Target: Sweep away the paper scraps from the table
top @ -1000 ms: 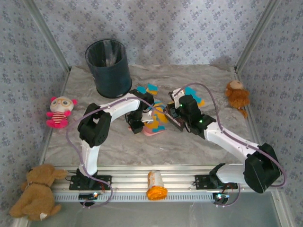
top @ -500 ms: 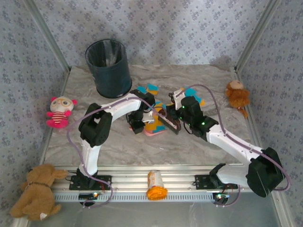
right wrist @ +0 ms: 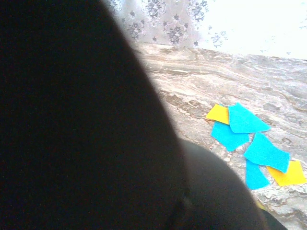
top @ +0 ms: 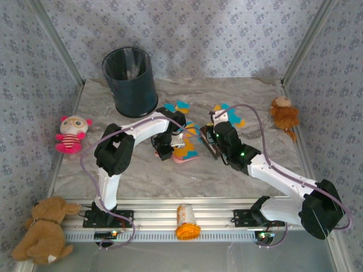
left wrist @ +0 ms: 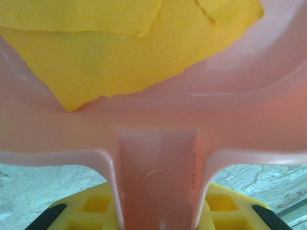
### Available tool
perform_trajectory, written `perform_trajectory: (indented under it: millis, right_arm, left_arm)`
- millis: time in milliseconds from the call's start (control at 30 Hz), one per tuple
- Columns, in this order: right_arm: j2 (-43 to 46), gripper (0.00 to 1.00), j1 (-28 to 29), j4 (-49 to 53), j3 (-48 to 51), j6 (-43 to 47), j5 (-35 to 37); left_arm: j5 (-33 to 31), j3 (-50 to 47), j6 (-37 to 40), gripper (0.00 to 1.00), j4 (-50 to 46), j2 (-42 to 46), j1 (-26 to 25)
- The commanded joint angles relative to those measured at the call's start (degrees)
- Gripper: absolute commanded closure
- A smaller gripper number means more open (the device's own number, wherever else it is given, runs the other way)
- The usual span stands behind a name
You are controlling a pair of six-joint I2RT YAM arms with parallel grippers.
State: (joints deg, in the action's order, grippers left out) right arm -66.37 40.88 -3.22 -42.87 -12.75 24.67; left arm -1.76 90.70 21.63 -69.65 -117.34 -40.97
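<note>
Marbled table (top: 147, 177) w/ scraps (top: 182, 106) (floral walls (top: 227, 34))

Paper scraps (right wrist: 244, 120) blue, yellow; dustpan (left wrist: 158, 167) pink; brush (top: 206, 145) black; table (top: 142, 170) grey-veined marble.

Three plush toys (top: 72, 134), one bin (top: 130, 82), dustpan (top: 181, 158), brush (top: 207, 145), bottle (top: 186, 222).

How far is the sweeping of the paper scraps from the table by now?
Done: some yellow scraps lie in the pink dustpan, which the left end effector grips by its handle. In hand: the right end effector holds a dark brush next to the dustpan. Left: blue and yellow scraps lie loose on the table.
</note>
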Motion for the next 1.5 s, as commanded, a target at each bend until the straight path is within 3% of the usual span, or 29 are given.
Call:
perform_trajectory:
  millis: [0, 767, 1467]
  right_arm:
    - [0.2, 1.0, 1.2, -0.7, -0.1, -2.3, 4.5]
    - [-7.2, 1.0, 3.9, -0.1, -3.6, -5.6, -1.0]
    - [-7.9, 1.0, 4.1, -5.7, -3.5, -11.8, -8.6]
  left_arm:
    - [1.1, 0.0, 1.4, 1.0, -2.3, -0.1, -0.6]
    - [2.2, -0.8, 1.3, 1.0, -2.4, 0.4, -1.4]
    - [2.4, -0.8, 0.8, 1.0, -2.0, 0.4, -1.5]
